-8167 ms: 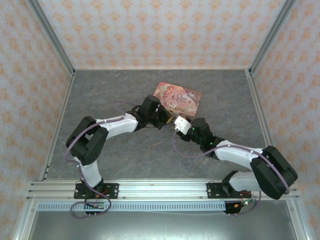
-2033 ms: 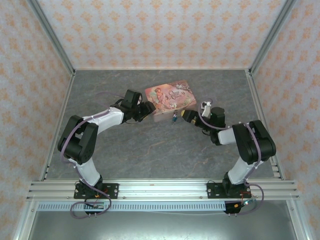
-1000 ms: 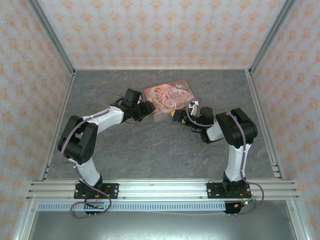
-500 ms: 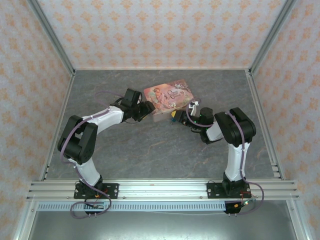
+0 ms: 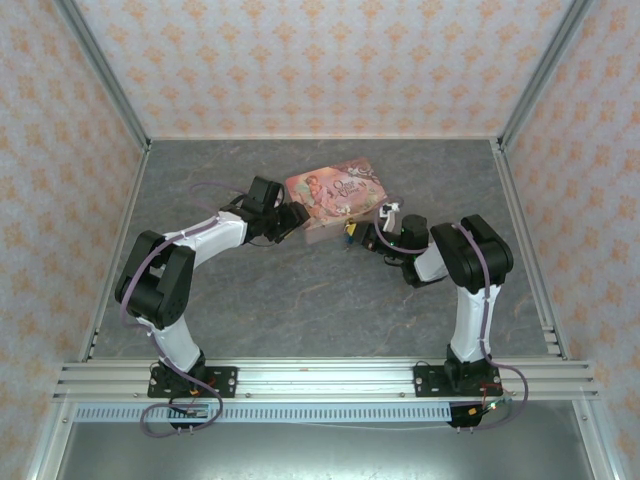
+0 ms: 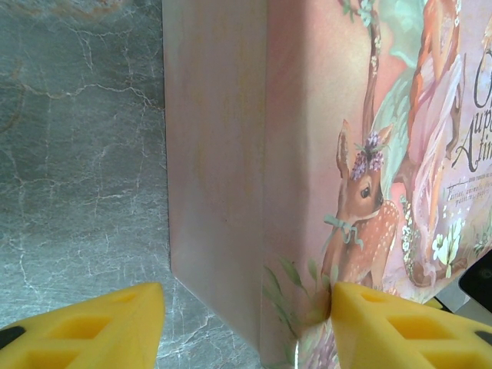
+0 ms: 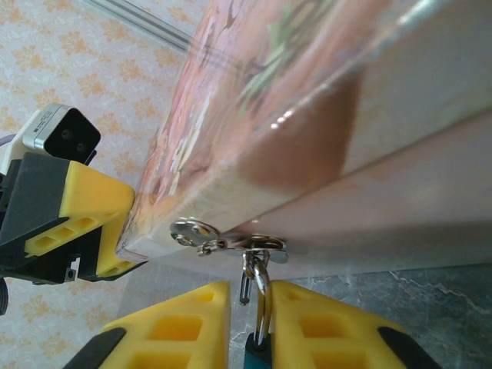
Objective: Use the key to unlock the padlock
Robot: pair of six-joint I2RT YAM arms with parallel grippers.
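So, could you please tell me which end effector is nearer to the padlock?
Right. The right end effector is closed on the padlock; the left end effector straddles the pink tin's left corner.

left claw [image 6: 246,311] spread wide, right claw [image 7: 250,311] pinched nearly closed, claws facing each other

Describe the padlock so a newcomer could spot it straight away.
Find the pink illustrated tin in the middle of the grey table. From a metal hasp on its side wall facing the arms hangs the padlock, between the right gripper's yellow fingers. It is tiny, with a silver shackle and a teal body, far smaller than the tin.
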